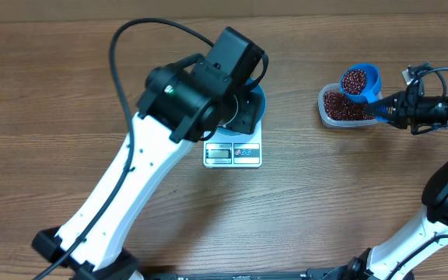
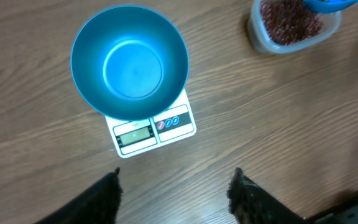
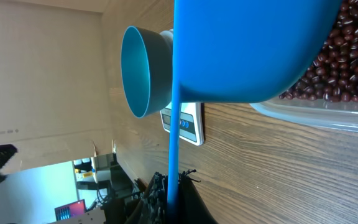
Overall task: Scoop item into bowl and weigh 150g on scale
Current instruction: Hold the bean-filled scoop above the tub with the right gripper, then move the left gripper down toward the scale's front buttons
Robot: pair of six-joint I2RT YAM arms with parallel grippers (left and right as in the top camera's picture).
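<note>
Although the beans (image 1: pixel 342 106) are what has to be weighed, none of them lie in the bowl (image 2: pixel 129 62). By my reading the task is therefore at its first transfer: one load is lifted, nothing is poured, and the whole of the weighing is left to do. Most of the beans fill the clear tub (image 1: pixel 322 101) at the right of the wooden table (image 1: pixel 68 78). A smaller heap sits in the cup of the blue scoop (image 1: pixel 362 81), which hangs roughly level over the tub's far side. The right gripper (image 1: pixel 387 106) is clenched on the scoop's thin handle. Well apart from the tub, toward the middle of the table, the bowl stands on the scale (image 2: pixel 157 129), and its teal floor is bare and clean. It covers most of the platform, leaving only the front strip with the display and buttons showing. The reading there is too small to make out, so I cannot tell whether the scale is zeroed. The left gripper (image 2: pixel 176 193) hovers high above the bowl with its jaws apart and nothing between them, touching neither bowl nor scale. From overhead, the left arm hides most of the bowl.
</note>
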